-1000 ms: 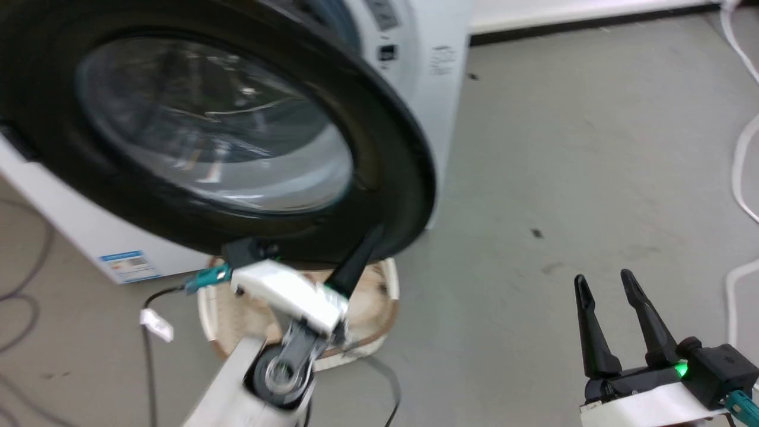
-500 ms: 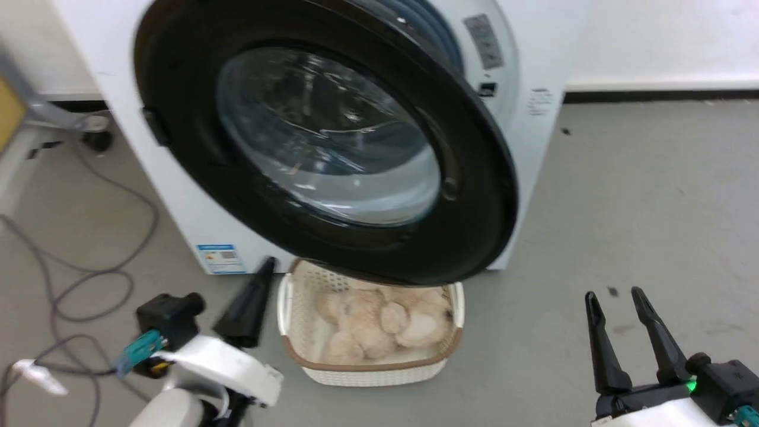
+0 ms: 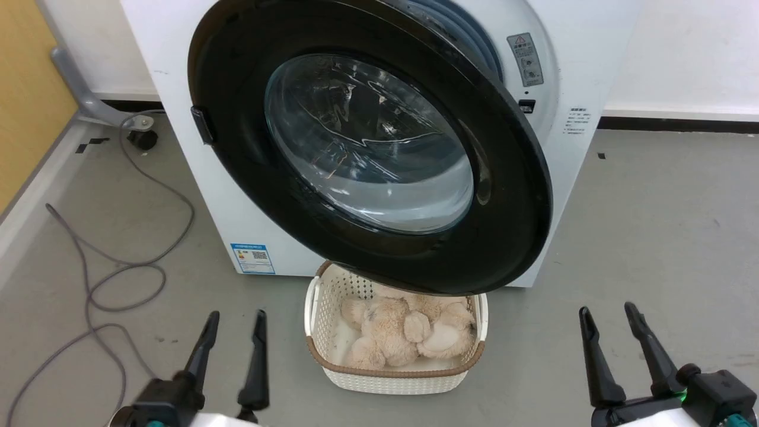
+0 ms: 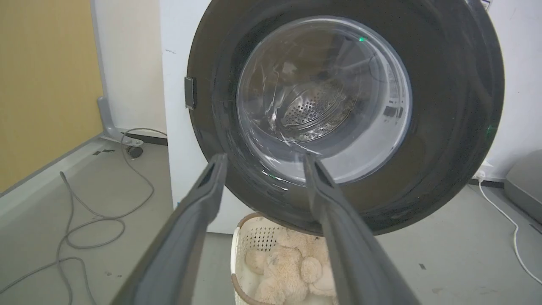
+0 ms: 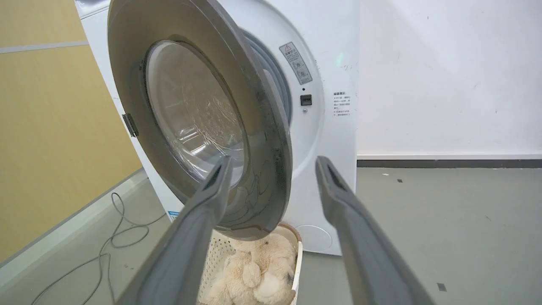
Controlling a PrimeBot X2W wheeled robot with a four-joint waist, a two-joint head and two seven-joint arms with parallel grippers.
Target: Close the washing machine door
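The washing machine (image 3: 572, 77) is a white front-loader standing ahead of me. The washing machine door (image 3: 367, 142), with a black rim and a clear glass bowl, stands ajar. Its right edge is off the front, with grey gasket showing behind it. In the left wrist view the door (image 4: 449, 101) is face on, and the steel drum shows through the glass. Seen from the right wrist, the door (image 5: 190, 114) angles out from the machine (image 5: 330, 140). My left gripper (image 3: 235, 318) (image 4: 263, 157) is open and empty, low and short of the door. My right gripper (image 3: 606, 309) (image 5: 274, 161) is open and empty too.
A cream basket (image 3: 391, 379) of plush toys (image 3: 409, 332) sits on the floor under the door's lower edge. A grey cable (image 3: 118, 273) loops over the floor at left, near a yellow wall panel (image 3: 29, 89). Bare grey floor (image 3: 652, 225) lies to the right.
The head camera has swung, shifting the whole picture. My left gripper has left the door's lower rim and pulled back to the lower left, fingers up. The right gripper has held its place.
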